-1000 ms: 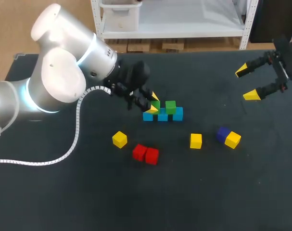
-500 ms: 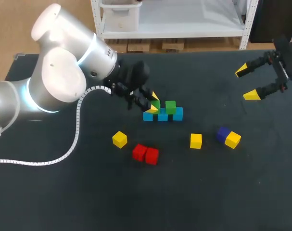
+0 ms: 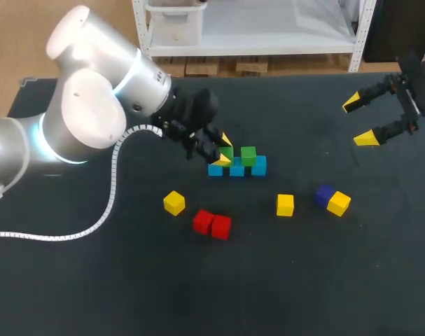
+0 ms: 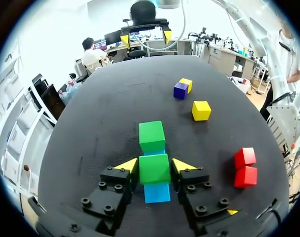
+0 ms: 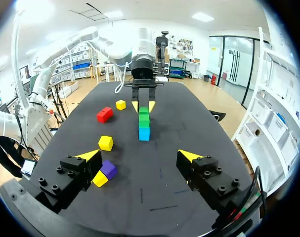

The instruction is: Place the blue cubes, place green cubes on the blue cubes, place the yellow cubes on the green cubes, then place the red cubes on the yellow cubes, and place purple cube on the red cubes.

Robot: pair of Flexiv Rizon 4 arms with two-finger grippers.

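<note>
Cubes for the later layers lie nearest on the counter (image 3: 93, 280). Two red cubes (image 3: 212, 224) are seen touching one another, with a lone yellow cube (image 3: 174, 202) to their left and a second yellow cube (image 3: 285, 204) to their right. A third yellow cube (image 3: 339, 203) is pressed against the purple cube (image 3: 325, 194). None of these has been stacked yet.

Further back, a row of three blue cubes (image 3: 237, 169) has been laid, and the green layer is being set on it — this is judged to be the step in hand. A free green cube (image 3: 248, 155) sits on the row. Beside it, the held green cube (image 4: 154, 170) is pinched from two sides by the left end effector (image 4: 154, 166) and rests on the blue row beneath.

Farthest back, near the right edge, the right end effector (image 3: 359, 120) is held spread above the counter with nothing between its fingers.

A release is called for next: the fingers are to be parted without the held green cube being nudged, and the arm lifted straight away. A yellow cube is then to be fetched — the third yellow cube probably falls to the right arm.
</note>
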